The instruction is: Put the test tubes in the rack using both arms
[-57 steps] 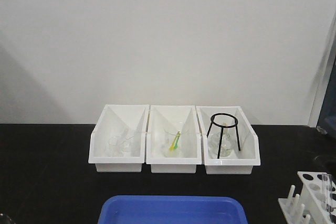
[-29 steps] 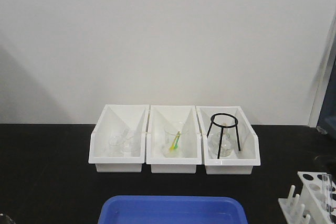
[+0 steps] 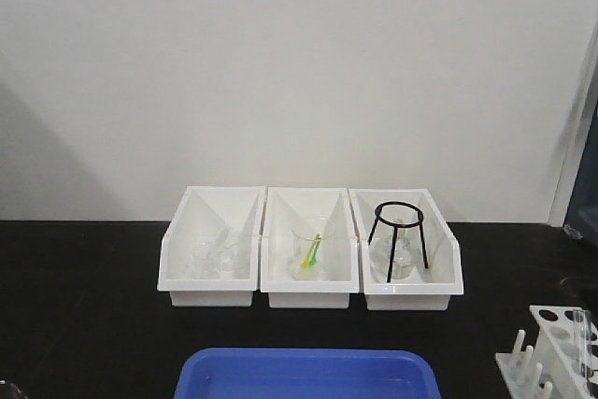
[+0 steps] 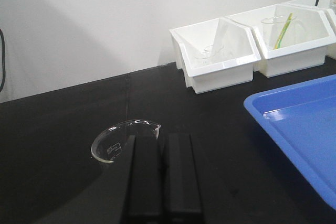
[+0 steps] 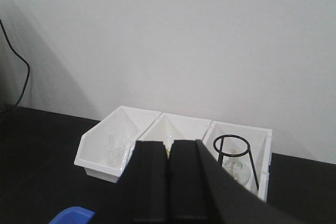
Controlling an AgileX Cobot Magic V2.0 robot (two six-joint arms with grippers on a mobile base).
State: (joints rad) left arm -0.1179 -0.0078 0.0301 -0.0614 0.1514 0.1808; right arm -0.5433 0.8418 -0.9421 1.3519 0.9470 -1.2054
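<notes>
Rack [image 3: 561,348] at table's right edge; left gripper [image 4: 163,179] and right gripper [image 5: 169,187] both closed, empty, fingers together.

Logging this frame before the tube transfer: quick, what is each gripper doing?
Left gripper: shut, nothing held.
Right gripper: shut, nothing held.

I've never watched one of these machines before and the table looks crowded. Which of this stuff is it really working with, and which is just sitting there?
Part of the job:
- rack at the table's right edge
- test tube standing in it
- left hand and right hand, both closed, holding nothing

Just lying about:
- three white bins and the glassware in them
- black ring stand
- blue tray
- beaker
</notes>
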